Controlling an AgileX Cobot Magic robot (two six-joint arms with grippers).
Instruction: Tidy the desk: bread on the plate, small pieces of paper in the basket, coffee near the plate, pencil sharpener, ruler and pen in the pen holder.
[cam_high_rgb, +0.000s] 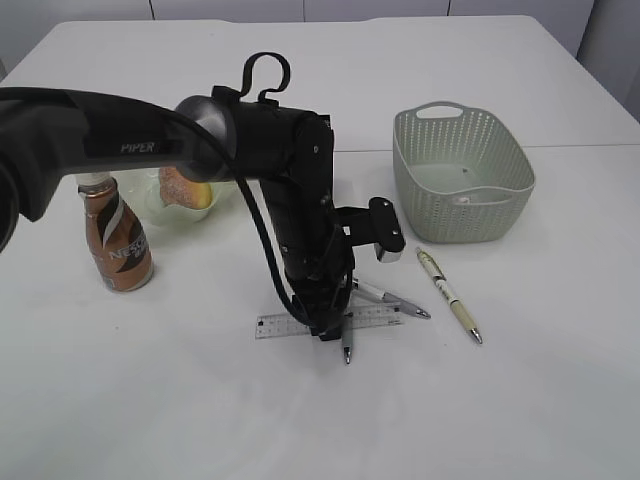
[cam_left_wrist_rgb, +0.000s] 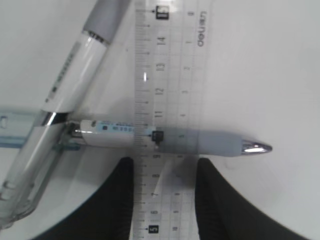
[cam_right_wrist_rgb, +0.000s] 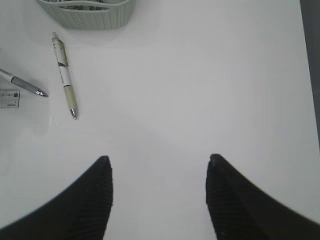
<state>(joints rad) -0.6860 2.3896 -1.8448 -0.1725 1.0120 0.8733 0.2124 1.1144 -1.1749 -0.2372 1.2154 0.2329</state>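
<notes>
My left gripper (cam_high_rgb: 328, 330) points straight down at the clear ruler (cam_high_rgb: 290, 323) in the middle of the table. In the left wrist view its two jaws (cam_left_wrist_rgb: 165, 165) sit against both long edges of the ruler (cam_left_wrist_rgb: 167, 65). A white pen with a grey grip (cam_left_wrist_rgb: 220, 142) crosses beneath the ruler, and a second clear pen (cam_left_wrist_rgb: 65, 95) lies slanted beside it. A green-and-white pen (cam_high_rgb: 448, 293) lies to the right. My right gripper (cam_right_wrist_rgb: 159, 165) is open and empty over bare table. The pen holder and pencil sharpener are out of view.
A brown coffee bottle (cam_high_rgb: 118, 245) stands at the left, next to a pale plate (cam_high_rgb: 160, 205) holding bread (cam_high_rgb: 185, 190). A grey-green basket (cam_high_rgb: 462, 175) stands at the back right, and it also shows in the right wrist view (cam_right_wrist_rgb: 90, 15).
</notes>
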